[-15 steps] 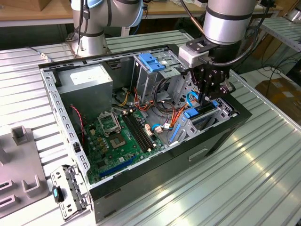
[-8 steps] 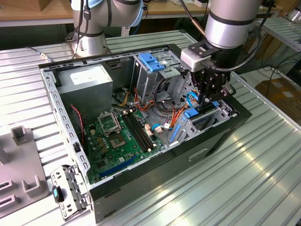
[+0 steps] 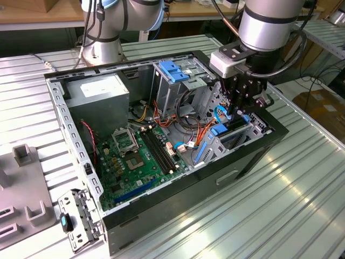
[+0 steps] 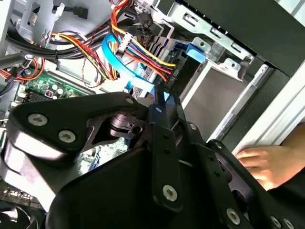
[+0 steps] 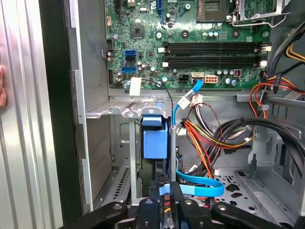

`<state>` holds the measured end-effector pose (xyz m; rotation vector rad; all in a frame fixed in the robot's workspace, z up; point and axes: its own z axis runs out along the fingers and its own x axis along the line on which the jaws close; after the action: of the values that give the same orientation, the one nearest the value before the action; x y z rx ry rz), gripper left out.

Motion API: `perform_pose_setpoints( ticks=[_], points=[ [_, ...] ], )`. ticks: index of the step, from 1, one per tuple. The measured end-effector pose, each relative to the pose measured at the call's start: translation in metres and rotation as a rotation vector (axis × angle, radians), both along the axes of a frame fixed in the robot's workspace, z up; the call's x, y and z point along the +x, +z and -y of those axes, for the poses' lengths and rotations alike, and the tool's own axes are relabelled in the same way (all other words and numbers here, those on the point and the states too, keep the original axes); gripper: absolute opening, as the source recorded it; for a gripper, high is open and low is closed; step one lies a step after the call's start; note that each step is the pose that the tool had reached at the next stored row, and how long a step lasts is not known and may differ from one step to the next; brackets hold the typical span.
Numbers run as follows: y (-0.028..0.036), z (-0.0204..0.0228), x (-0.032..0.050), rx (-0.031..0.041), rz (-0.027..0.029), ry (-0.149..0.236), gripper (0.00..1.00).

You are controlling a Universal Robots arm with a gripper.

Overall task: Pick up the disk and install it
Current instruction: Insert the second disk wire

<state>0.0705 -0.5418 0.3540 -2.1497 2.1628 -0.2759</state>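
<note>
Claw [image 3: 235, 112] is hanging inside the open PC case [image 3: 81, 145], fingers slightly open above the disk [image 5: 155, 138] sitting edge-up in its bay, beside the motherboard [image 3: 135, 156].

Robot lab, open computer case [image 3: 253, 156], slatted aluminium table [image 3: 302, 199]

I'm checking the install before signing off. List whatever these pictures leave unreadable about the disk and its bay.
- First wrist view: the disk presents its blue edge; the bay hides its label and seating depth.
- Exterior view: the hand covers the bay opening.
- Second wrist view: the hand's dark body blocks the bay's lower part.
</note>
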Motion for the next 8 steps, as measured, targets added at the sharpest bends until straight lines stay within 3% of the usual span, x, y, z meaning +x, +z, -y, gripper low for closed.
perform_pose_setpoints(
  ticks=[2,4,8],
  points=[
    [0.0004,0.0,0.0,-0.0003,-0.0001,0.0,0.22],
    [0.0006,0.0,0.0,-0.0002,-0.0001,0.0,0.11],
    [0.0011,0.0,0.0,-0.0003,-0.0001,0.0,0.11]
  ],
)
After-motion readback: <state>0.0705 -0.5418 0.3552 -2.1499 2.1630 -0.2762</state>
